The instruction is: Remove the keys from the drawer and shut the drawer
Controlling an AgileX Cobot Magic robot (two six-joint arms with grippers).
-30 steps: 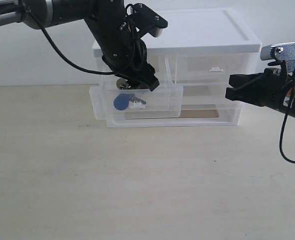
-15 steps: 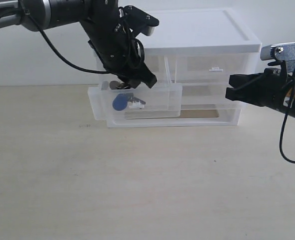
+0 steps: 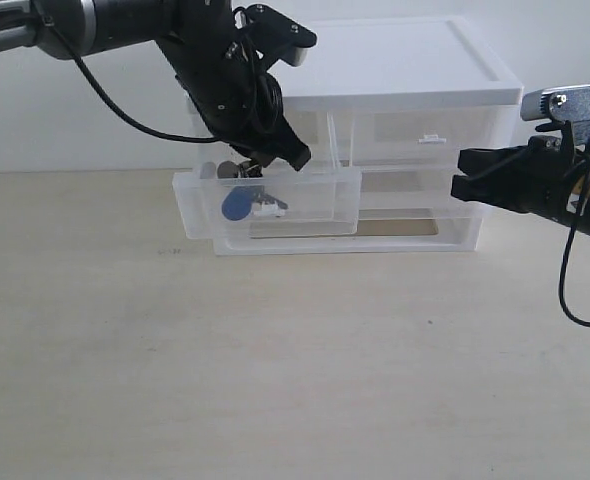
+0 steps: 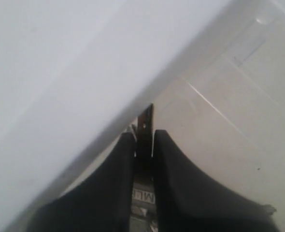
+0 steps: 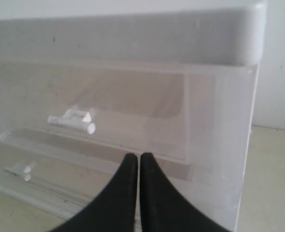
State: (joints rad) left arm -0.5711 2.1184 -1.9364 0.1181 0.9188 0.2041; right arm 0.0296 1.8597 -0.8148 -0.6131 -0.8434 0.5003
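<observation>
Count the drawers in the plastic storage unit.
3. The left upper drawer is pulled out, holding the keys; the right upper drawer is shut beside it; the full-width drawer lies beneath both. None looks hidden.

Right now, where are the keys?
In the exterior view, the keys are inside the open drawer on the left, pinched by the left claw.

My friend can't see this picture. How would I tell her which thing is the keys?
Look for the clear drawer unit with a white top. Its upper left drawer sticks out, and the keys are in it. Nothing else there is silver metal with a round blue fob.
</observation>
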